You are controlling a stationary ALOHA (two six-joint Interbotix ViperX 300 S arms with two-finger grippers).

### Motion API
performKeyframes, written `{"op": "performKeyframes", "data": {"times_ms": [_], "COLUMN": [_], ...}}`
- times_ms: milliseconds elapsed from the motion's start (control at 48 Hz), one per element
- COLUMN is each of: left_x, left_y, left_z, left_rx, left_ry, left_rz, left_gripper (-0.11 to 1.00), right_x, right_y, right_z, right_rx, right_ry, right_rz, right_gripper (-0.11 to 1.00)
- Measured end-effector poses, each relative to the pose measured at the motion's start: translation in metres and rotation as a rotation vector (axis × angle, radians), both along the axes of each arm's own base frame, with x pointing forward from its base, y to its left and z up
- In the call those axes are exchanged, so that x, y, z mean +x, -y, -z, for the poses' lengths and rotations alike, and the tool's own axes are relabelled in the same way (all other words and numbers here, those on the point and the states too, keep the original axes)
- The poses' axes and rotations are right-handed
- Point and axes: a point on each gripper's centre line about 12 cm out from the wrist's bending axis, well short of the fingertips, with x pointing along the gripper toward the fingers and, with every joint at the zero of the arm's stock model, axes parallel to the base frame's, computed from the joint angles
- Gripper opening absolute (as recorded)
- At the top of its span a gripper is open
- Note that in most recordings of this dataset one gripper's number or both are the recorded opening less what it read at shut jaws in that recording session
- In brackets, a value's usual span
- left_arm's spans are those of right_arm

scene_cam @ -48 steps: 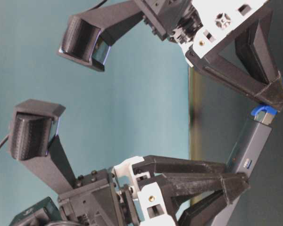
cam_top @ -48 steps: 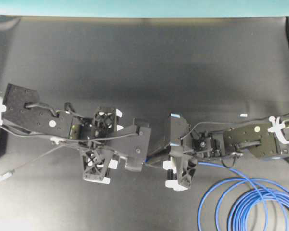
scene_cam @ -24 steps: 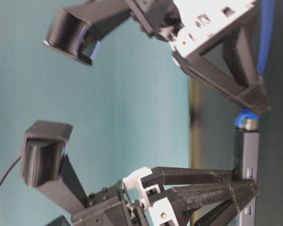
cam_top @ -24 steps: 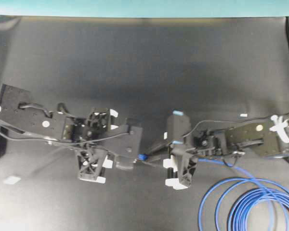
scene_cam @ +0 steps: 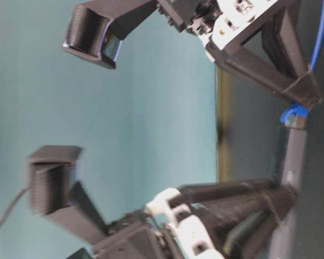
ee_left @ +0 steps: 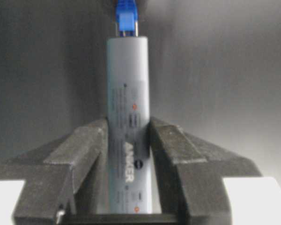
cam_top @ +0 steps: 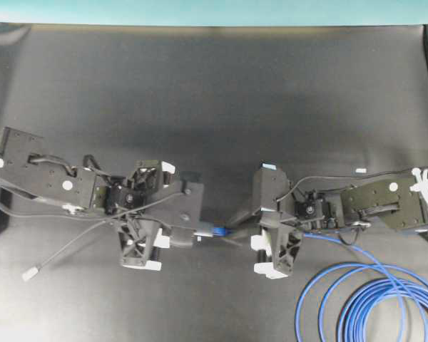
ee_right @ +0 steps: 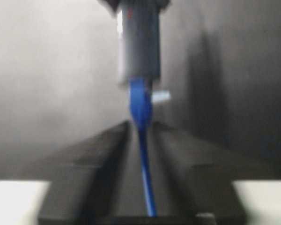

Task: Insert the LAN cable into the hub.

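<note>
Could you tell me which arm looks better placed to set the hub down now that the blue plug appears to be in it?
Left, probably. Its tool is clamped on the hub, with the LAN cable plug at the hub's far end, while the right tool has its fingers apart around the cable.

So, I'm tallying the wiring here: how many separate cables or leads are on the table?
2. The blue LAN cable coils at lower right and runs to the hub. The thin grey lead trails toward lower left, ending in a small plug.
</note>
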Motion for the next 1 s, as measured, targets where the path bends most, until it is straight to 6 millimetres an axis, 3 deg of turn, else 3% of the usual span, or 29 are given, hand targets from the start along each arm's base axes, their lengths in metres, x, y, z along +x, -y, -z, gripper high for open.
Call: {"op": "performKeyframes", "data": {"times_ms": [125,167,521,666,729,999], "left_x": [0.001,0.000,-0.010,-0.014,-0.015,-0.015], "left_y": [0.000,0.000,-0.001,-0.001,-0.001,0.000], "left_z": [0.003,0.003,0.019,0.026,0.028,0.027], "left_rx": [-0.010,-0.014,-0.046,-0.057,-0.063,-0.072], "left_ry": [0.039,0.051,0.033,0.047,0.071,0.121], "left_rz": [-0.005,-0.007,-0.044,-0.051,-0.051,-0.045], "left_gripper": [0.29,0.29,0.31,0.69,0.79,0.75], "right_x": [-0.002,-0.004,-0.031,-0.042,-0.046,-0.055], "right_y": [0.000,0.001,0.008,0.010,0.012,0.013], "right_z": [0.002,0.003,-0.003,-0.006,-0.005,-0.004], "right_rx": [-0.001,-0.001,0.007,0.007,0.007,0.005], "right_ry": [-0.008,-0.011,0.062,0.081,0.077,0.071], "right_rz": [0.000,0.003,0.015,0.016,0.019,0.019], "right_gripper": [0.80,0.84,0.81,0.81,0.81,0.81]}}
